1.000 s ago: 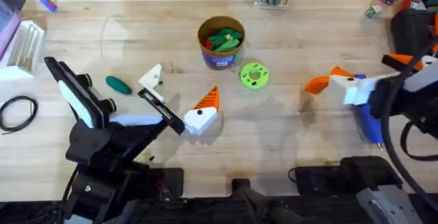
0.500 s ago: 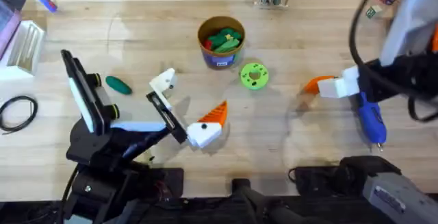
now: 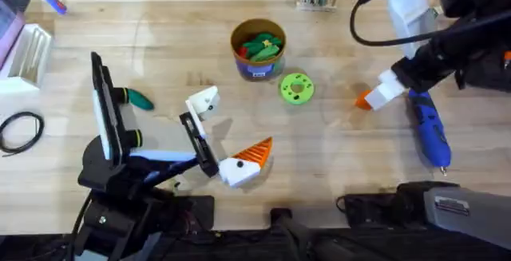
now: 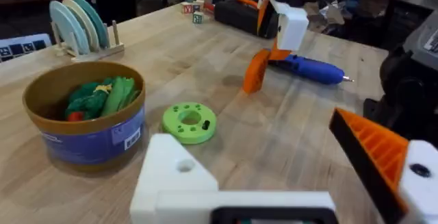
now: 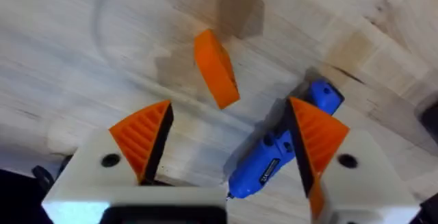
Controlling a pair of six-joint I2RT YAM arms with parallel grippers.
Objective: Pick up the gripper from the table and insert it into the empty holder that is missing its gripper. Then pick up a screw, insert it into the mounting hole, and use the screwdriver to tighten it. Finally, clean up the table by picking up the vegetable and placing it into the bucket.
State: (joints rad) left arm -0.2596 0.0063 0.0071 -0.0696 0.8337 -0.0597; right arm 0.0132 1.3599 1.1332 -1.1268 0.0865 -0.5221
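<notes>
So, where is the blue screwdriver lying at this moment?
In the overhead view the screwdriver lies on the table's right side, just below the right gripper, far right of the light green disc.

Bucket (image 3: 258, 48) behind disc (image 3: 296, 88); screwdriver (image 3: 428, 127) far right.

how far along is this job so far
Nothing looks finished yet. In hand: the right gripper hovers open over the gripper, which lies on the table ungrasped. Left to do: fitting it, then the screw, since the screwdriver lies untouched on the table. The vegetable is on the table too, outside the bucket.
</notes>
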